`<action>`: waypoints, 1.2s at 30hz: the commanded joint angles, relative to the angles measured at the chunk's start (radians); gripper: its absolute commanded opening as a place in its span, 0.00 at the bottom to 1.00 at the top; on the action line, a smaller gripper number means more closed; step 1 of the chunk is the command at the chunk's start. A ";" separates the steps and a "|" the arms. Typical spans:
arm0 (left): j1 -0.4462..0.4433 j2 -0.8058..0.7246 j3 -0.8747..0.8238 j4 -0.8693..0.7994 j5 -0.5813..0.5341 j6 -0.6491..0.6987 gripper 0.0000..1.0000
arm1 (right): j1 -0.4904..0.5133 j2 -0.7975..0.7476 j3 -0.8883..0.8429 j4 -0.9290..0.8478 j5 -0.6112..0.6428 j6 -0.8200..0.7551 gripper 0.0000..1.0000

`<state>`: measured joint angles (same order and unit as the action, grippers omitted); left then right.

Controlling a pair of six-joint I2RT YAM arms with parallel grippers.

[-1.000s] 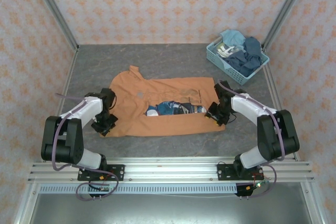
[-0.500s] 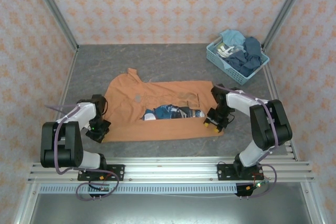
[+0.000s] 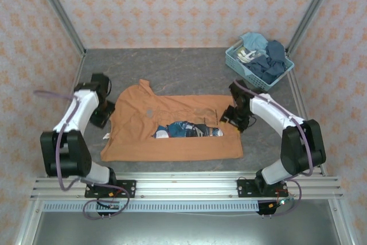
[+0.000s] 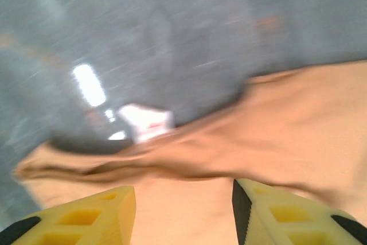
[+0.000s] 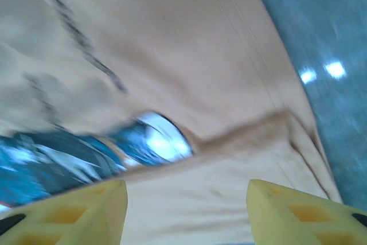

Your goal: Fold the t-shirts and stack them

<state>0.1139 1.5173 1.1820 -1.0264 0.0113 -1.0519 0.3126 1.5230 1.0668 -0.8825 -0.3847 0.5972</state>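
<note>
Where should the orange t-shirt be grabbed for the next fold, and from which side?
The orange t-shirt lies flat and wide on the table, its near edge straight and free. Probably pinch the far edge at its left corner and right corner, coming in low from the far side so the fingers can slip under the hem.

Materials/finish check

T-shirt [image 3: 172,144]: orange-tan cloth, matt, softly creased; the finish of its chest print [image 3: 186,130] is lost to blur. Counter [image 3: 172,67]: grey mottled surface, smooth, with light glints reflected. Basket [image 3: 246,73]: pale blue plastic lattice, with blue cloth [image 3: 268,61] piled inside. Frame rails [image 3: 183,186]: bare ribbed metal. Fingers of left gripper [image 4: 182,219] and right gripper [image 5: 186,213]: yellow, matt, plastic-looking, with cut-outs moulded in.
</note>
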 commanded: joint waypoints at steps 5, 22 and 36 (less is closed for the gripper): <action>-0.046 0.484 0.505 0.149 0.082 0.277 0.45 | -0.077 0.230 0.220 0.203 0.089 -0.066 0.51; -0.169 0.757 0.754 0.223 0.163 0.344 0.52 | -0.110 0.474 0.419 0.162 0.186 -0.098 0.54; -0.240 0.680 0.715 0.159 0.179 0.359 0.00 | -0.117 0.587 0.520 0.124 0.228 -0.121 0.40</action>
<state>-0.0929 2.2658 1.9194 -0.8024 0.1993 -0.7017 0.2020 2.0903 1.5436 -0.7155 -0.2016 0.4892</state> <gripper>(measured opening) 0.048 0.408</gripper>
